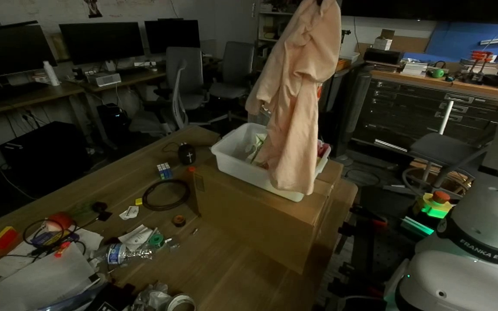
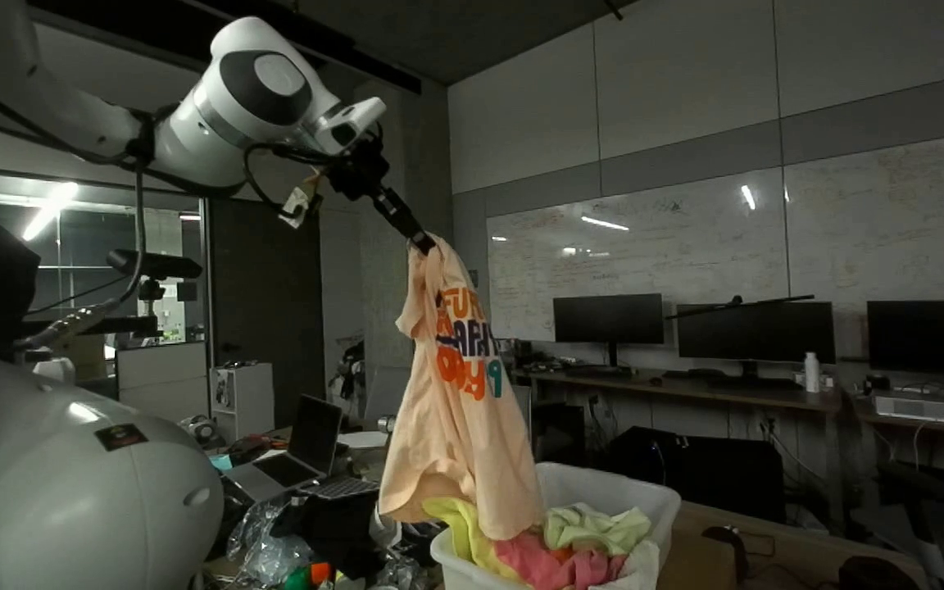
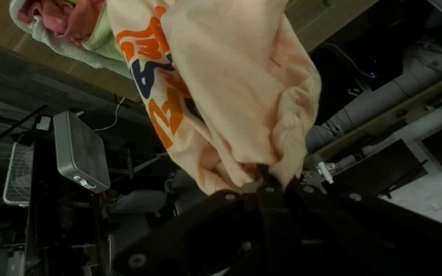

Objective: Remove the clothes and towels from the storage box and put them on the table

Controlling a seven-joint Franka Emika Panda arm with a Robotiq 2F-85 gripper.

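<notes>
All views dim; bright light strip (image 2: pixel 50 211); glare streaks (image 2: pixel 605 223) on whiteboard (image 2: pixel 710 254).

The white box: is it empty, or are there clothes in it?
Not empty: in an exterior view, a pink cloth and a pale green cloth lie inside the white box. How deep they go is hidden.

Arm (image 2: pixel 255 98) aloft, claw (image 2: pixel 422 242) tight, aslant

Matt cloth shirt (image 2: pixel 462 434), smooth plastic storage box (image 1: pixel 242 168), dull cardboard carton (image 1: pixel 255 222) and grained wooden table (image 1: pixel 227 276)
</notes>
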